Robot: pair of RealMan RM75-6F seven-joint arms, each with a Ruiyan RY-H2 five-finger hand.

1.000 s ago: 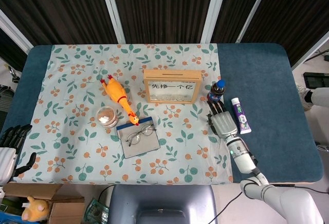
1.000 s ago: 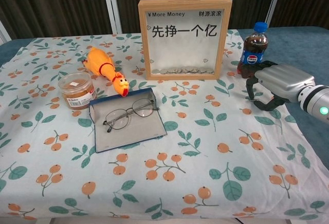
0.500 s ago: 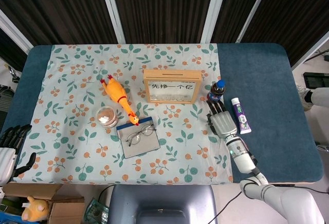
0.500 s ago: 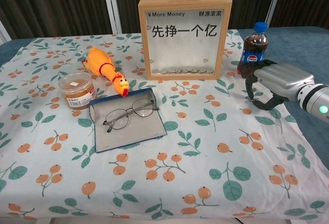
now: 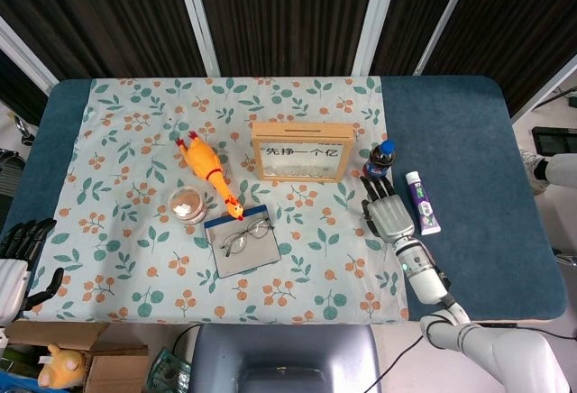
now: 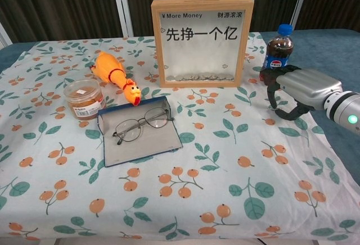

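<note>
Your counter (image 5: 469,132) carries a floral cloth (image 5: 135,258), and on it, from large to small, stand the wooden coin frame (image 6: 201,41), the blue case (image 6: 140,135) with glasses (image 6: 139,126) lying on it, the rubber chicken (image 6: 115,75), the snack jar (image 6: 84,98) and the cola bottle (image 6: 277,54). The bottle stands upright just right of the frame, at the cloth's right edge.

Your right hand (image 6: 298,90) sits just in front of the bottle, fingers curved and spread, holding nothing; its fingertips (image 6: 271,82) are at the bottle's base. To grasp well, I judge you should bring the palm level with the label, wrap from the side, and keep the thumb clear of the frame's corner so nothing tips.

Your left hand (image 5: 18,262) hangs off the counter's near left corner, fingers apart and empty.

Only the head view shows that left hand, and the toothpaste tube (image 5: 422,202) lying just right of your right hand on the bare blue counter. Only the chest view shows the gap under the curved fingers and the coins inside the frame.
</note>
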